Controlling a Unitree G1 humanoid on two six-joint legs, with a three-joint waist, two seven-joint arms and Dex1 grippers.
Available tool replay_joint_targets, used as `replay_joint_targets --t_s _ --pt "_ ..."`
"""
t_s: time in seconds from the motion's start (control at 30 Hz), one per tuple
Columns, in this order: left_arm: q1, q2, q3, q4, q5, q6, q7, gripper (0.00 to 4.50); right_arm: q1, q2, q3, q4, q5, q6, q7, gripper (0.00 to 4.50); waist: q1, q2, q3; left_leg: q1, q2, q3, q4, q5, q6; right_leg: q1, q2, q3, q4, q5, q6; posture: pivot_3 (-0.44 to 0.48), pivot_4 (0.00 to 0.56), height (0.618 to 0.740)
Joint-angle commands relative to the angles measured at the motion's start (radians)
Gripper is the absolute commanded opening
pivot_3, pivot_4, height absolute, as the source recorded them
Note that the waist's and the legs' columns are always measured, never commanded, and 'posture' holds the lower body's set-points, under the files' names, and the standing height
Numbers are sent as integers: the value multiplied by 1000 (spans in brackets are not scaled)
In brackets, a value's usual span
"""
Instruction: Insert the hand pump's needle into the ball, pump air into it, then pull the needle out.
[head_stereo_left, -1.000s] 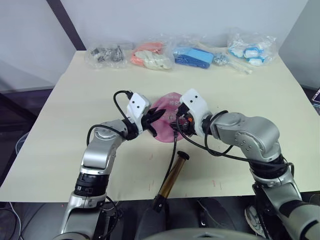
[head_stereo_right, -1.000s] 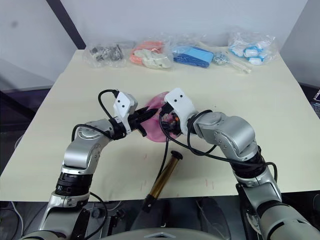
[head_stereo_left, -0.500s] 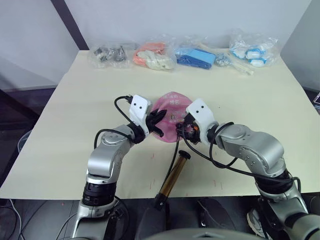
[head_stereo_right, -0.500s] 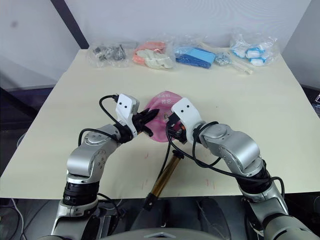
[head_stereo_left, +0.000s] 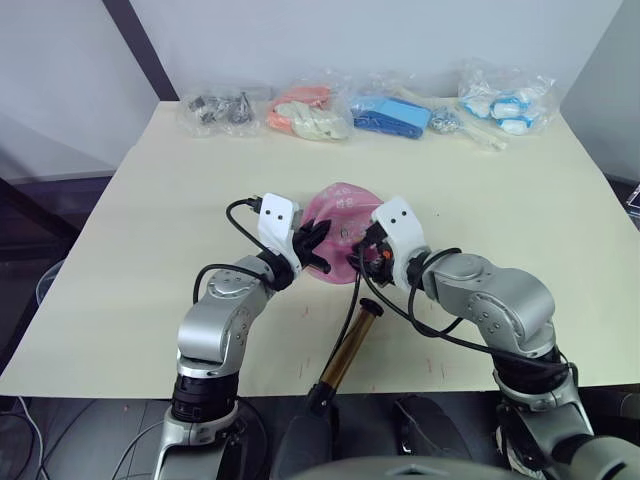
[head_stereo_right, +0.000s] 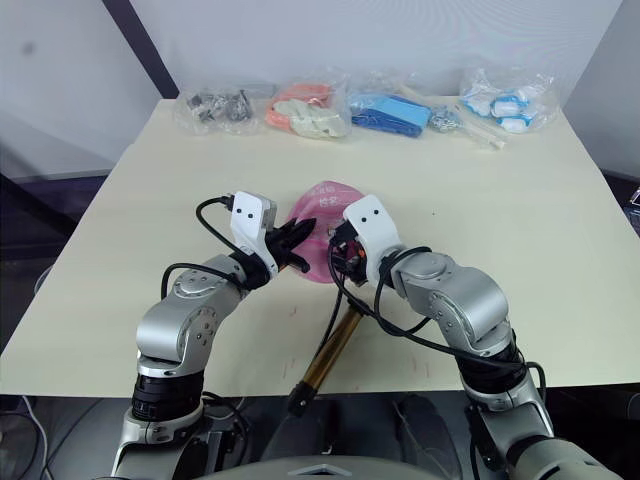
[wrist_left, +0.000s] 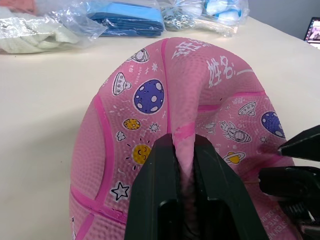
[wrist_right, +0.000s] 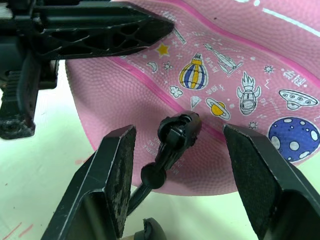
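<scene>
Jaws: left gripper (wrist_left: 182, 165) pinches a fold of the pebbled, deflated pink ball (wrist_left: 165, 100); right gripper (wrist_right: 177, 150) spread around the hose's black fitting (wrist_right: 177, 131) (needle hidden).

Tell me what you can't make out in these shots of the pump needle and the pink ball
- Needle: in the right wrist view the black fitting sits against the ball; the pin itself is hidden, so its depth is unknown.
- Valve hole: covered by that fitting.
- Hand pump: its lower end shows at the table edge in the left eye view.
- Right gripper: open around the fitting.
- Left gripper: pinching a ball fold; the fold's depth is hidden between its fingers.
</scene>
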Motion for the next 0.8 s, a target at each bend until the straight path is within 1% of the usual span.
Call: replay_joint_targets --t_s 0.03,0.4,0.8 --pt "32 9 -26 54 2 47 11 0 -4 21 -24 -20 -4 5 -14 2877 0 0 0 0 0 0 0 0 0 0 0 0 0 0 0 0 150 740" --pt "33 19 -32 62 -1 33 10 0 16 95 -62 -11 0 31 -42 2877 -1 0 0 1 0 1 2 0 0 0 0 1 5 0 0 0 150 740" --pt "40 24 -38 62 -1 21 13 0 16 130 -73 18 -15 29 -59 2877 -13 0 0 4 -1 1 2 0 2 0 1 2 10 0 0 0 150 740"
